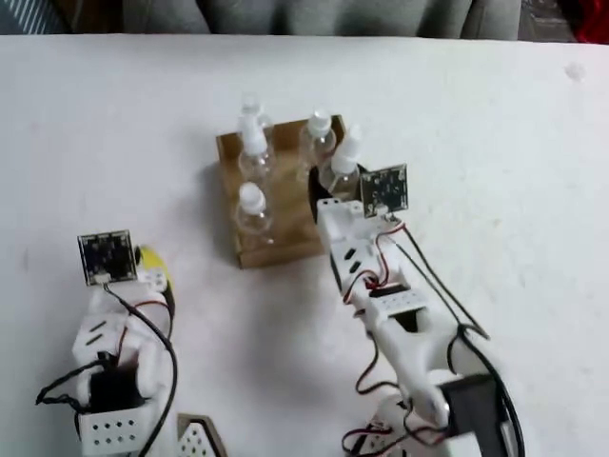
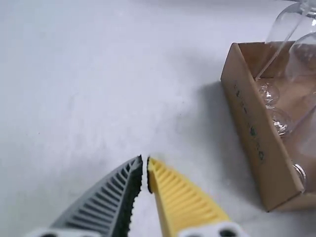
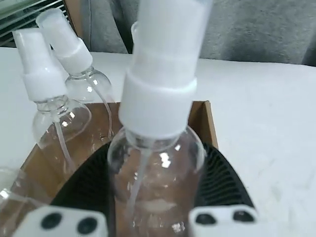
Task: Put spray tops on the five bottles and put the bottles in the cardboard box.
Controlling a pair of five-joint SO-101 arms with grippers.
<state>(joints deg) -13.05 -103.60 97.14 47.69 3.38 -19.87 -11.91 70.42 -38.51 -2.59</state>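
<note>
Right gripper (image 3: 153, 170) clamps the fifth clear plastic bottle with white spray top (image 3: 157, 113) over the brown cardboard box (image 3: 205, 121). Four capped bottles (image 1: 252, 211) stand just beyond its fingers. Left gripper (image 2: 144, 173) is closed and empty. Likely only the release remains.

White table (image 1: 95, 114), grey upholstered seat (image 1: 333, 14) behind

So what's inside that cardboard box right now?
Four clear bottles with white spray tops stand inside the cardboard box. A fifth bottle is held in the right arm's jaws at its edge; whether its base touches the box floor is hidden by the jaws.
</note>
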